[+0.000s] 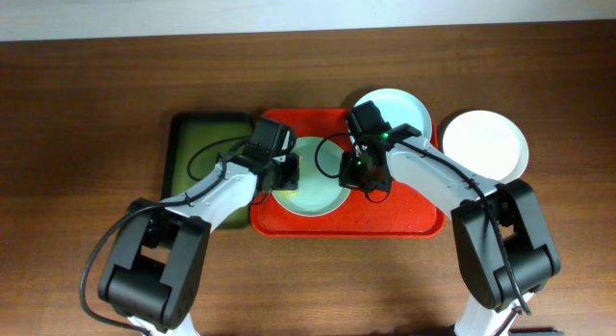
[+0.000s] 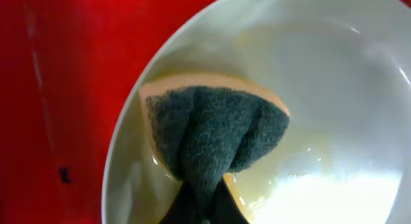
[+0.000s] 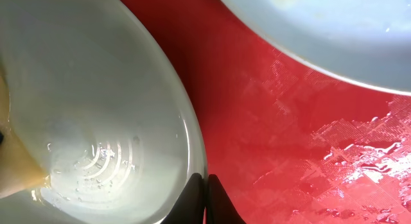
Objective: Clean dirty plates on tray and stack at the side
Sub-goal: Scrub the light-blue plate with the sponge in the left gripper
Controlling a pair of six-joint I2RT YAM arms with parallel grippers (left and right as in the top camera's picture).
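Clenched in my left gripper, a folded orange sponge with dark green scouring face presses into the pale mint-green round plate: the scrubbing step, I judge. My right gripper is pinched shut at that plate's rim; gripping it or not, I can't tell. Plate lies flat, face up, no long axis, on the red plastic tray between both grippers. Next needs a firm rim hold
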